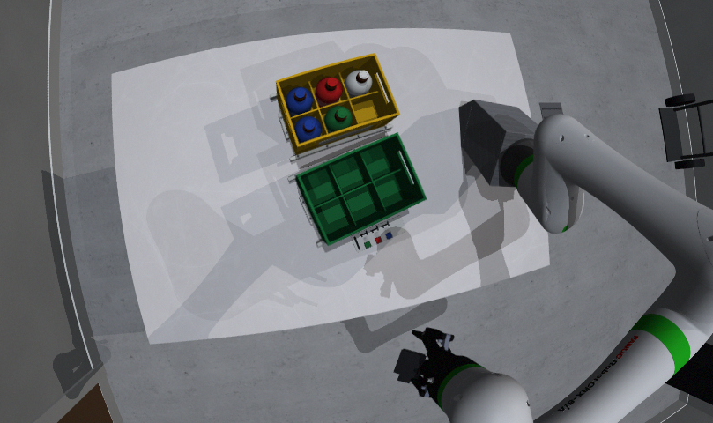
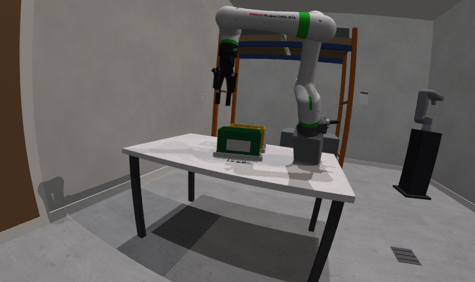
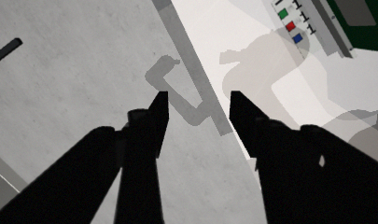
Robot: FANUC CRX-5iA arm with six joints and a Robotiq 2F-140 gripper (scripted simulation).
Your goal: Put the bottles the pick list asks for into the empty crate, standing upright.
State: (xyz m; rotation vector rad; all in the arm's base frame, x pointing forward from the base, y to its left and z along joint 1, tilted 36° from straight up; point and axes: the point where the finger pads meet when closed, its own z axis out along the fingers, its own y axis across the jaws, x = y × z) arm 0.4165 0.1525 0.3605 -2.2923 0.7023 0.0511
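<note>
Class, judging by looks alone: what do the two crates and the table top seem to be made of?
Yellow crate and green crate: probably moulded plastic, given uniform matte colour and thin divider walls. Table top: smooth white, perhaps laminate; it takes soft shadows without glare.

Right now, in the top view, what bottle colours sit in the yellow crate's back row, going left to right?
Blue bottle → red bottle → white bottle, all standing in the yellow crate.
</note>
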